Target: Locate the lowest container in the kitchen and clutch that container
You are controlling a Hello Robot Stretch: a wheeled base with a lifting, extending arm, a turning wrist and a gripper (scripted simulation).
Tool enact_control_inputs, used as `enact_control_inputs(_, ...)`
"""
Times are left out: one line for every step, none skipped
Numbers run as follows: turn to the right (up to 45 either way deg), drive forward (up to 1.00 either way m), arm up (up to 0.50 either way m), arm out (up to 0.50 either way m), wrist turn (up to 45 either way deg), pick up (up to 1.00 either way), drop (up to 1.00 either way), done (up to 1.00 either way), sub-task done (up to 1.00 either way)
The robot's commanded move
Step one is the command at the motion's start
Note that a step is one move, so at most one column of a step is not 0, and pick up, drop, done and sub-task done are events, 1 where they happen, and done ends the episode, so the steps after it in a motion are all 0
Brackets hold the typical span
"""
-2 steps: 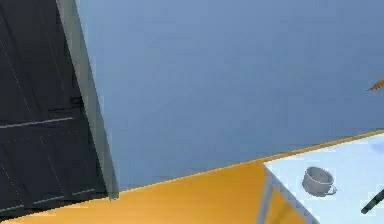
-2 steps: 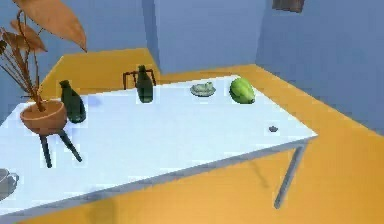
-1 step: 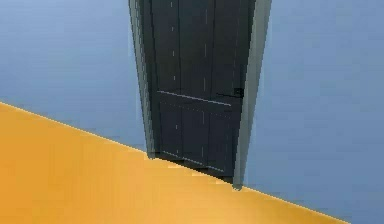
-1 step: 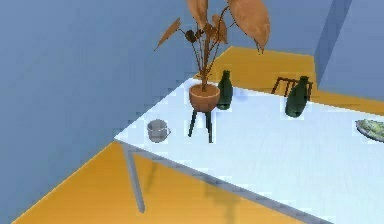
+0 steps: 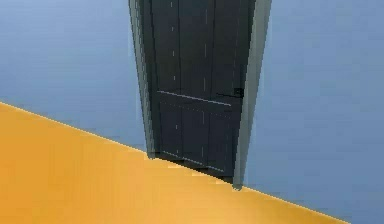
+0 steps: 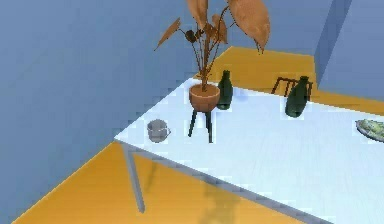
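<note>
On a pale table (image 6: 270,150) in the arm side view, a small grey container (image 6: 158,130) with a handle-like side sits near the table's left corner. A dark green bottle (image 6: 226,90) stands behind a potted plant (image 6: 204,95), and a second dark green bottle (image 6: 297,97) stands farther right. At the view's right edge lies a flat greenish dish (image 6: 372,129).
The plant, with large brown leaves, stands in a terracotta pot on a small dark stand (image 6: 203,122). A wooden chair back (image 6: 285,86) rises behind the table. Orange floor (image 6: 90,190) lies left of the table. In the forward view, a dark door (image 5: 197,80) is set in a blue wall.
</note>
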Motion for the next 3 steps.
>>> enact_control_inputs(0.0,0.00,0.32,0.00,0.0,0.00,0.00,0.00,0.00)
enact_control_inputs(0.0,0.00,0.00,0.50,0.0,0.00,0.00,0.00,0.00)
enact_control_inputs(0.0,0.00,0.00,0.00,45.0,0.00,0.00,0.00,0.00)
